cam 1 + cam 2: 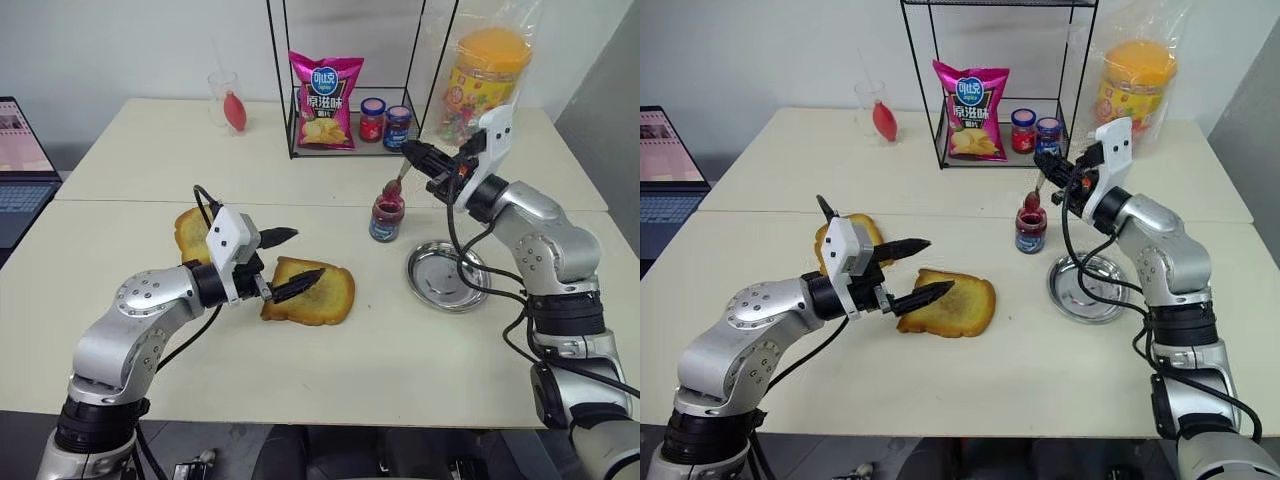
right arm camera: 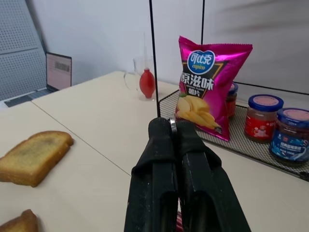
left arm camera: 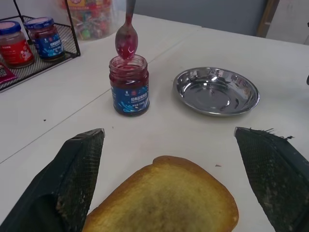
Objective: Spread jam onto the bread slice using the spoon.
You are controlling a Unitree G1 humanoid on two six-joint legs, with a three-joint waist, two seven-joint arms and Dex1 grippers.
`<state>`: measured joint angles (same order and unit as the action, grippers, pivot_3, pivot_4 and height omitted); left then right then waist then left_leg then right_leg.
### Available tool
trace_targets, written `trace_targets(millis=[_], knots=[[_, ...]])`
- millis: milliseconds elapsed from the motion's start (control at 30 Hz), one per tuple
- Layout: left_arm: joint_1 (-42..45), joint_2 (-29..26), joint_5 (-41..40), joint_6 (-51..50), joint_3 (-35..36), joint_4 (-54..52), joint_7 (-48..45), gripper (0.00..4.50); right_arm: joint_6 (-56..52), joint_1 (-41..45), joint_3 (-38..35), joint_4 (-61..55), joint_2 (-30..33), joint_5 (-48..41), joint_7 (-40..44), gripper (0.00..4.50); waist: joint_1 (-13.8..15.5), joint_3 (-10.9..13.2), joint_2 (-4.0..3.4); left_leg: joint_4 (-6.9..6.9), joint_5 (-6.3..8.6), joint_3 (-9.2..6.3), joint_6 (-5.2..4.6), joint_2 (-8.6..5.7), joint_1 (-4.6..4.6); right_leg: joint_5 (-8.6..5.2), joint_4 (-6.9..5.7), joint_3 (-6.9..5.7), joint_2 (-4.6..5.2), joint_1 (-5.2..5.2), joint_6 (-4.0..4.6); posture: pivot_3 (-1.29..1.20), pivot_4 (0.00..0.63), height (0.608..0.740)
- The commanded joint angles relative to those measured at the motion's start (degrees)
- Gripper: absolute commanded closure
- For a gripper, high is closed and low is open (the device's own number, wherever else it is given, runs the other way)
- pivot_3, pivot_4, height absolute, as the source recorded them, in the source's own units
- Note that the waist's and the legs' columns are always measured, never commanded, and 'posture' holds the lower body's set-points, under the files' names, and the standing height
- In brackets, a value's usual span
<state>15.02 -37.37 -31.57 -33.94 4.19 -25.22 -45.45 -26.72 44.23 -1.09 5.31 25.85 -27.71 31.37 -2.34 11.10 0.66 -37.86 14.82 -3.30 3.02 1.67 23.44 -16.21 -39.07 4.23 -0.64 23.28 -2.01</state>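
Left gripper (image 1: 290, 262) sits nearest, jaws spread wide and empty, one finger over the near-left corner of the bread slice (image 1: 312, 293), the other finger above the table (image 1: 400, 380) behind it. The lower finger does not touch the crust.

Bread slice lies flat at table centre, golden face up, long axis roughly 9-to-3 o'clock across the table. A second, darker slice (image 1: 190, 232) lies at about 10 o'clock from it, partly hidden by the left wrist.

Steel dish (image 1: 447, 275) sits at 3 o'clock from the bread slice, well apart, nothing in it.

Jam jar (image 1: 387, 219) stands upright, lid off, at about 2 o'clock from the bread slice and just beyond the dish's left rim; dark red jam inside, blue label band.

Right gripper (image 1: 412, 152) is clamped tight on the handle of the spoon (image 1: 391, 189). Spoon hangs near vertical, long axis up-down, bowl pointing down, red-smeared, just above the jar mouth and not in it.

Farther back: wire rack (image 1: 350, 140) holding a pink chip bag (image 1: 326, 100) and two capped jars (image 1: 385, 120). Yellow-lidded tub (image 1: 487, 85) at 3 o'clock of the rack, glass with a red object (image 1: 228, 100) at 9 o'clock, laptop (image 1: 20, 165) at the far left edge.
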Motion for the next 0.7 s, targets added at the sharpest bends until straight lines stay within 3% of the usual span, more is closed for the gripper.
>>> trace_targets(millis=[33, 433, 700], knots=[[-0.21, -0.82, -1.10, -0.43, 1.37, -2.62, 0.40, 0.00, 3.14, 1.82, -0.19, 0.49, -0.31, 2.32, 1.84, 4.48, 0.00, 0.00, 0.00, -0.01, 0.00, 0.00, 0.00, 0.00, 0.00, 0.00, -0.01, 0.00, 0.00, 0.00, 0.00, 0.00, 0.150, 0.740], [0.63, -1.83, -0.61, -2.19, 0.49, -3.56, 0.98, 0.00, 9.03, 1.69, 3.84, 6.50, -3.38, 11.07, 2.40, 4.48, -0.01, 0.00, 0.00, -0.02, 0.00, 0.00, 0.00, -0.01, -0.01, 0.01, -0.01, 0.00, 0.00, 0.00, 0.01, 0.00, 0.150, 0.740], [0.72, -1.79, -0.52, -2.72, 0.67, -3.75, 1.50, 0.00, 1.75, 1.26, 1.82, 7.16, -5.97, 9.78, 0.19, 4.48, 0.00, -0.01, 0.01, -0.02, 0.00, -0.01, 0.01, 0.00, -0.01, 0.01, -0.03, -0.01, 0.00, 0.00, 0.01, 0.00, 0.150, 0.740]])
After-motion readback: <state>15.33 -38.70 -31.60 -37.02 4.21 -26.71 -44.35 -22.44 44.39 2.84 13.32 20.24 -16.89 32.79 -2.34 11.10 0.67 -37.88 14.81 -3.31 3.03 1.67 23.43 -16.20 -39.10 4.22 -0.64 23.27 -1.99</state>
